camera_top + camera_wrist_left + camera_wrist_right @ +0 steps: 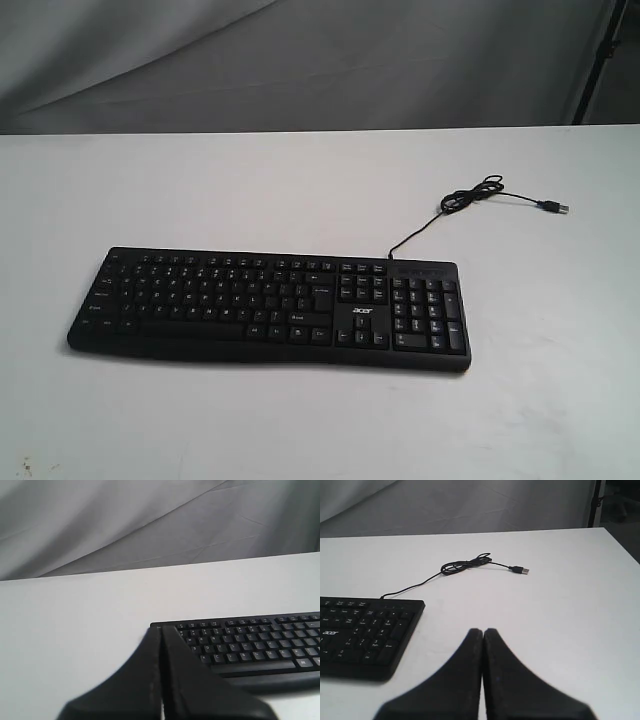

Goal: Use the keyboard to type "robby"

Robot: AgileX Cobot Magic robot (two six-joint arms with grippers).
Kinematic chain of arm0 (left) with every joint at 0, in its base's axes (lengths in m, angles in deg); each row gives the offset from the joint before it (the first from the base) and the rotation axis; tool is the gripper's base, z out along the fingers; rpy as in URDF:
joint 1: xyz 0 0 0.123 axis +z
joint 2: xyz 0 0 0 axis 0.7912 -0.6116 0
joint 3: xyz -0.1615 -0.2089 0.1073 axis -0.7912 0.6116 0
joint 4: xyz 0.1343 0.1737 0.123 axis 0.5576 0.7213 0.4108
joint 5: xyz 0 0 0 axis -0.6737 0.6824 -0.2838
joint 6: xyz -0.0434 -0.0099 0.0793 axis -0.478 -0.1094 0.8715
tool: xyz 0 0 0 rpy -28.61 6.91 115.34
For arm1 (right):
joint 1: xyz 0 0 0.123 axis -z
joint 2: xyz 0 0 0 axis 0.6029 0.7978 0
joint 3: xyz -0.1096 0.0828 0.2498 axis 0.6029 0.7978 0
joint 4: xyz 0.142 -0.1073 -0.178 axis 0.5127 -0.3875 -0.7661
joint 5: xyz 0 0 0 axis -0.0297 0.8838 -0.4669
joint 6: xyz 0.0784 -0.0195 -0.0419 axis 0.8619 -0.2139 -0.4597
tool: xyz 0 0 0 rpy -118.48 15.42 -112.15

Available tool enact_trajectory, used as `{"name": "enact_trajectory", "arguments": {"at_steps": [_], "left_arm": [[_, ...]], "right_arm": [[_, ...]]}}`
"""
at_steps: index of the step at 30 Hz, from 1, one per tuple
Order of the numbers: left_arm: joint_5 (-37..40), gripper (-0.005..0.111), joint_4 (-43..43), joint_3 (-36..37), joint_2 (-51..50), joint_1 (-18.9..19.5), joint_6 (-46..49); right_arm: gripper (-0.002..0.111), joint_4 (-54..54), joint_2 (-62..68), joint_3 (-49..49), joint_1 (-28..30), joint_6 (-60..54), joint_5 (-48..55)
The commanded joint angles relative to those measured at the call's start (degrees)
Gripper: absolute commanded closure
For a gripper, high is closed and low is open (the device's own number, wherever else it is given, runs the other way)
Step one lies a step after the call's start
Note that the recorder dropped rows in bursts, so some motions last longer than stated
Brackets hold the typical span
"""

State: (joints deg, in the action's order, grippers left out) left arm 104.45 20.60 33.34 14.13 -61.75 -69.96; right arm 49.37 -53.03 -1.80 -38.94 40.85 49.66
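Wide black plastic keyboard lay flat near the middle of the white desk, long side parallel with the far edge, thin black cable trailing unplugged toward the far right corner; left claw and right claw were both closed on nothing, probably forming one narrow tip for single keys. Neither arm showed in the exterior view; each wrist view cut the keyboard off; legends were unreadable.

The matte black left gripper is seen as two smooth, wedge-shaped fingers, broadening from narrow tips and meeting along a thin line. The matte black right gripper is shaped alike, its surface blurred.
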Motion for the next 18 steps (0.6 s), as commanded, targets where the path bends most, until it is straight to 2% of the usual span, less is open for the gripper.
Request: {"name": "enact_trajectory", "arguments": {"at_steps": [1,18], "left_arm": [[-0.3,0.107,0.3,0.2,0.2,-0.4,-0.2],[-0.3,0.107,0.3,0.2,0.2,-0.4,-0.2]], "right_arm": [[0.108,-0.2,-0.4,0.2,-0.1,0.0,-0.3],[0.108,-0.7,-0.4,0.2,-0.1,0.0,-0.7]]}}
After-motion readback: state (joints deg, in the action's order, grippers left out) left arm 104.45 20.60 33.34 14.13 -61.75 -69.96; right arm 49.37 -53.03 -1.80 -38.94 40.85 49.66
